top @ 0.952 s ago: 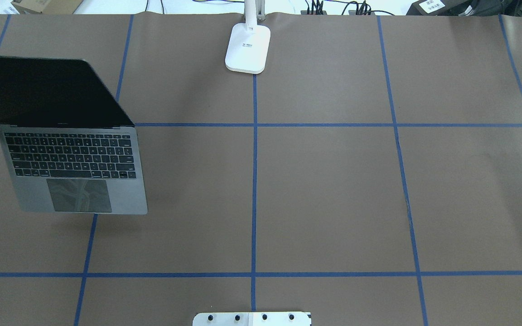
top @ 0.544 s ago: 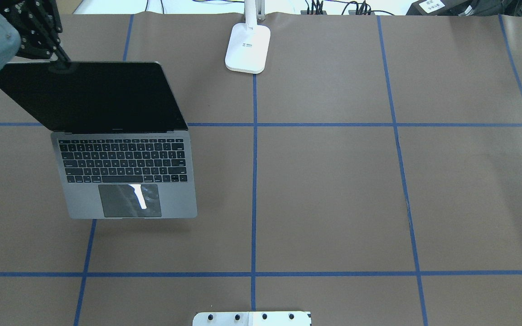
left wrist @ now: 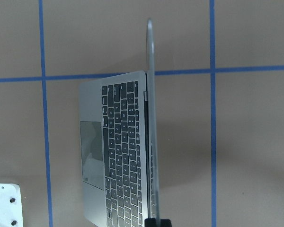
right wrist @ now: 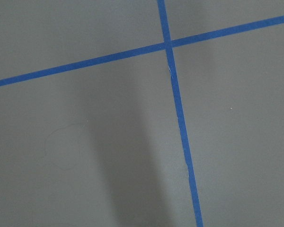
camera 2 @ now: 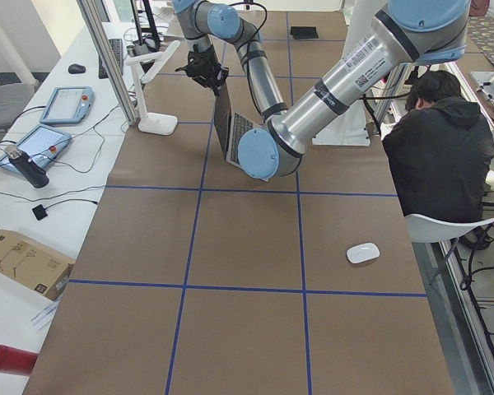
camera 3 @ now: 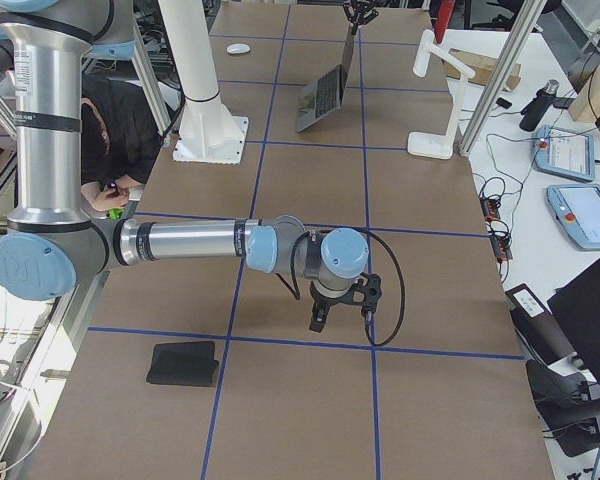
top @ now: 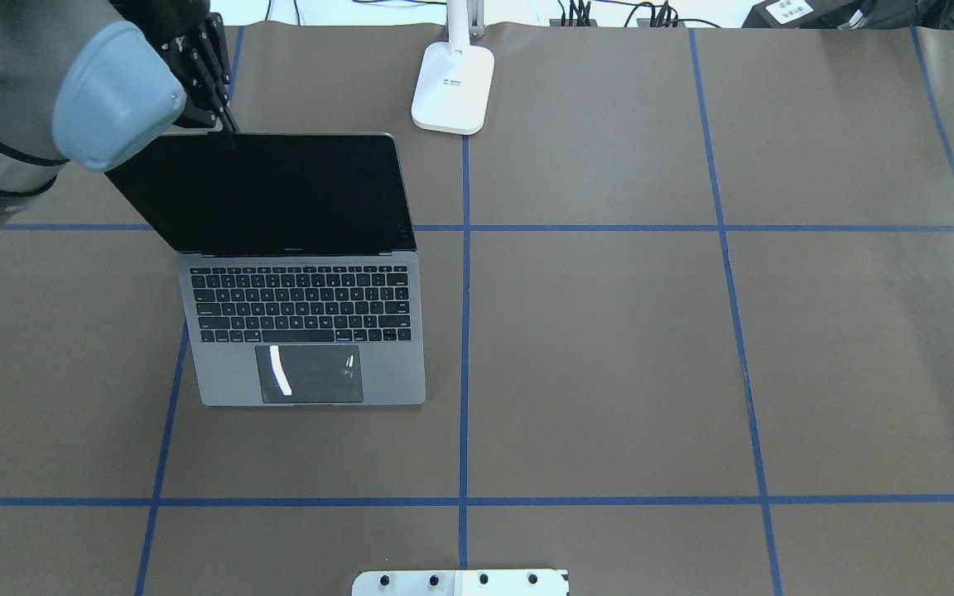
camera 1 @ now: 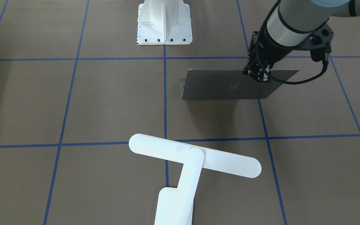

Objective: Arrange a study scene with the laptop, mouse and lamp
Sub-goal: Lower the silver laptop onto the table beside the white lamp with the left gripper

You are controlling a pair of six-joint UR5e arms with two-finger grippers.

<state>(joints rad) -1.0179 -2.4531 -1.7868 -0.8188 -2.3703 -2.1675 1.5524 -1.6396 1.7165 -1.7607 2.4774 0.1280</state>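
My left gripper (top: 219, 124) is clamped on the thin top edge of the laptop's (top: 303, 327) lid, near the middle. The laptop is open, a slim slab of brushed grey metal with rounded corners. It has rows of matte black keys, a wide grey trackpad that catches a streak of light, and a dark glossy screen. It sits just to the left of the bench's (top: 609, 372) centre line of blue tape (top: 464, 331), keyboard toward me.

The lamp (camera 1: 195, 159) is smooth white plastic: a long flat bar head with rounded ends on a slanted arm, and a rectangular base at the far edge. The mouse (camera 2: 363, 253), a small glossy white oval, lies well apart from the laptop, toward the bench's left end. The bench wears flat brown paper.

My right gripper (camera 3: 320, 318) hangs low over bare paper; I cannot tell whether it is open or closed.
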